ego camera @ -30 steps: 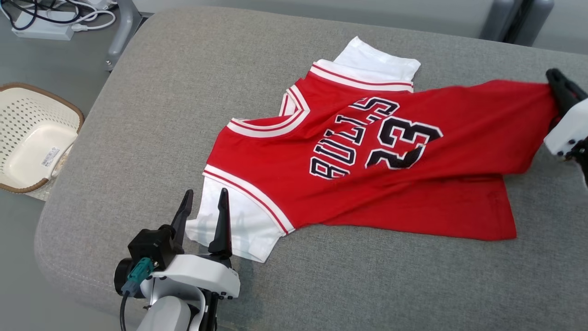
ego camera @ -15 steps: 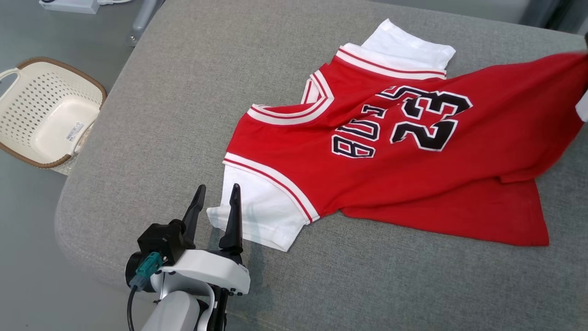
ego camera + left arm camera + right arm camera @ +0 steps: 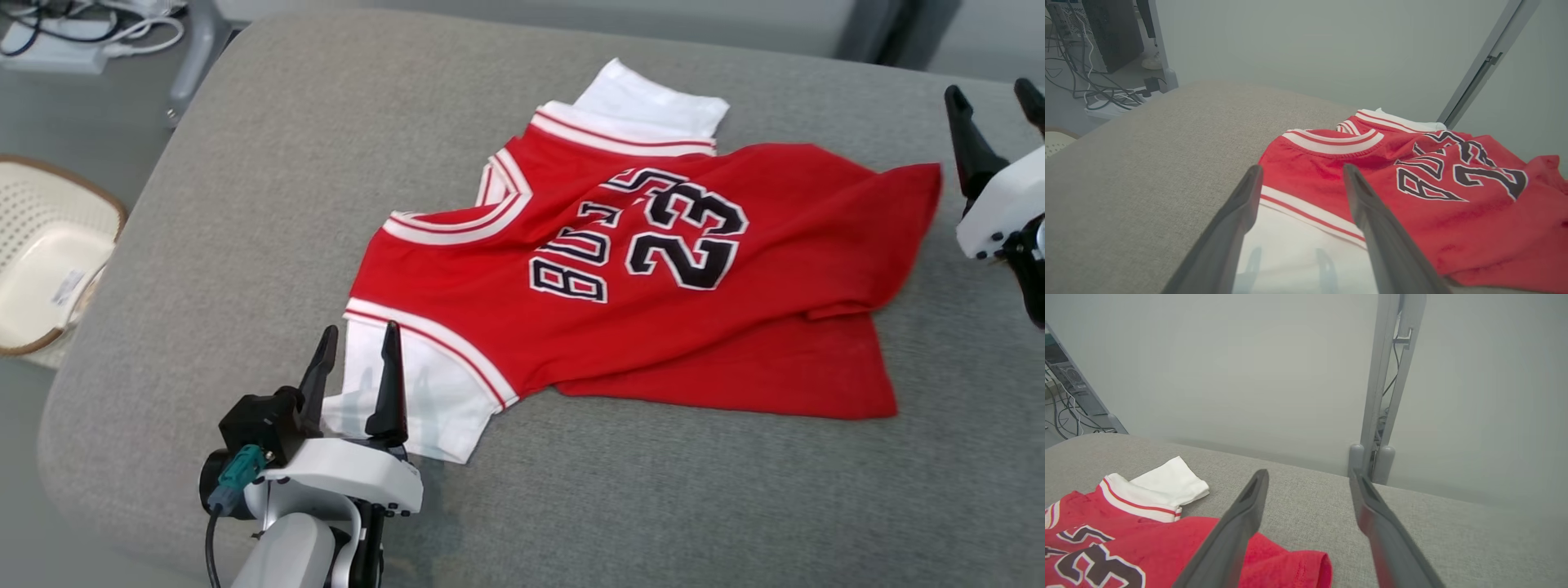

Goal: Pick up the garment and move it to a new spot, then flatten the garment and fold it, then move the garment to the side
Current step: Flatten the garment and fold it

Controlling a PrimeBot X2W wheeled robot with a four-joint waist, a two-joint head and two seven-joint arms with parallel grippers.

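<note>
Your red 23 jersey (image 3: 653, 318) lay rumpled in the middle of the grey cushion (image 3: 245, 204), left gripper (image 3: 360, 328) gaped wide, empty, near its front edge, right gripper (image 3: 988, 88) wide, empty, at its right side.

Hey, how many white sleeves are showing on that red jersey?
2. The near sleeve lies at the jersey's front edge, by the left hand. The far sleeve sticks out at the back edge. Neither looks hidden.

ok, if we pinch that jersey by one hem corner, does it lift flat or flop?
Probably flops: the jersey lies in soft creases, its hem layers skewed. On the grey woven cushion, pushing would likely bunch it rather than slide it.
</note>
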